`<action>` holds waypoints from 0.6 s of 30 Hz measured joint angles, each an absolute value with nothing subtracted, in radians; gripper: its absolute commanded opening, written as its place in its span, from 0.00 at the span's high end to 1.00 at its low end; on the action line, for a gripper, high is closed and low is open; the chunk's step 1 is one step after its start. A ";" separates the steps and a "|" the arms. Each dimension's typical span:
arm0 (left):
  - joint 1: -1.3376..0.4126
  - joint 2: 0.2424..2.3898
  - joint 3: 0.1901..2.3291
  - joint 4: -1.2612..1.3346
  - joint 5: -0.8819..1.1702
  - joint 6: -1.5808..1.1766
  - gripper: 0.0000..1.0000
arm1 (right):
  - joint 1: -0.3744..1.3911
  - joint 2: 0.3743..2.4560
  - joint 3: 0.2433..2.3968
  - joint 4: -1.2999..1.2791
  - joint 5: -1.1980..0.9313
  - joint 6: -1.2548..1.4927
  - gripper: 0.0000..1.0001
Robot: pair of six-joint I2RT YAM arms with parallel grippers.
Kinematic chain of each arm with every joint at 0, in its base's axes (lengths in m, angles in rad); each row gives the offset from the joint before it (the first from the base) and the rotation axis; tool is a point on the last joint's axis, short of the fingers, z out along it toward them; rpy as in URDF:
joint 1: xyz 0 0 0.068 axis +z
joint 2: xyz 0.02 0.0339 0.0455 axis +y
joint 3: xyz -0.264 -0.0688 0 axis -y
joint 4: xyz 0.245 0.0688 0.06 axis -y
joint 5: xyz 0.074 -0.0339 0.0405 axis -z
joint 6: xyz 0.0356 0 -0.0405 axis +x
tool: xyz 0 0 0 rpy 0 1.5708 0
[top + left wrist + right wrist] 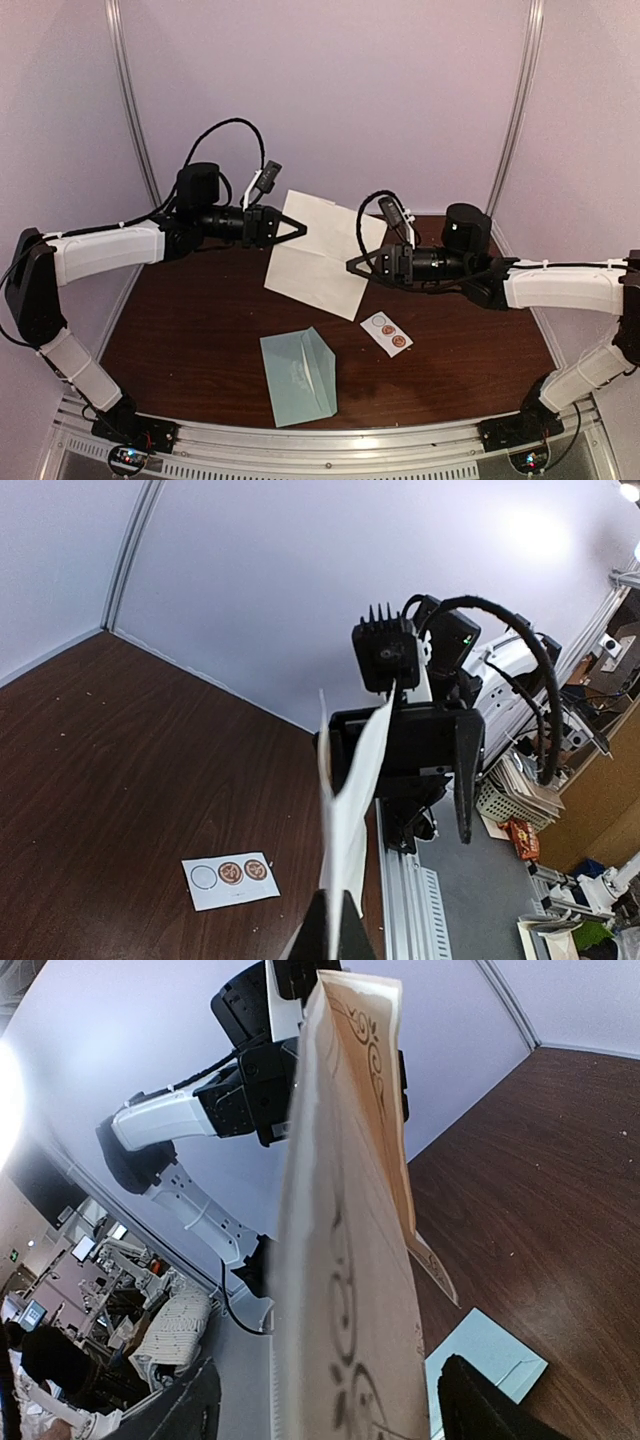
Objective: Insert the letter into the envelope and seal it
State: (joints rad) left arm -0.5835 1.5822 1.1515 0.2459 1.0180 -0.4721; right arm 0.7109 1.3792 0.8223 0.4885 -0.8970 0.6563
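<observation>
In the middle of the top view, a white letter up off the brown table, hanging between the two arms with a fold line across it. On its left edge, the left gripper, jaws pressed shut with the paper pinched tight between them. At its right edge, the right gripper, jaws spread wide, one finger low on each side of the sheet in the right wrist view, not squeezing it. Hard to tell if either finger touches the paper. Brown curly print along the sheet, seen up close from the right wrist. Lower down in the top view, just left of the middle, the envelope, pale teal-green, flat on the table, with a faint whitish mark at its centre. Well apart from both grippers, and below the letter. To the right of the envelope, near it but not touching, a small white sticker strip with two reddish-brown round stickers on it.
</observation>
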 measured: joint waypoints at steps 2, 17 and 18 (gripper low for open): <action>-0.583 1.582 1.151 0.250 1.024 -0.475 1.00 | 0.717 1.399 0.822 0.504 -0.891 0.664 0.45; -0.583 1.582 1.151 0.266 1.048 -0.487 0.82 | 0.723 1.417 0.826 0.564 -0.845 0.692 1.00; -0.583 1.582 1.151 0.266 1.049 -0.488 0.80 | 0.723 1.417 0.826 0.567 -0.845 0.693 1.00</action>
State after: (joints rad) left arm -0.5835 1.5822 1.1515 0.2665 1.0492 -0.4877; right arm 0.7231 1.4166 0.8257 0.5667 -0.8448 0.6926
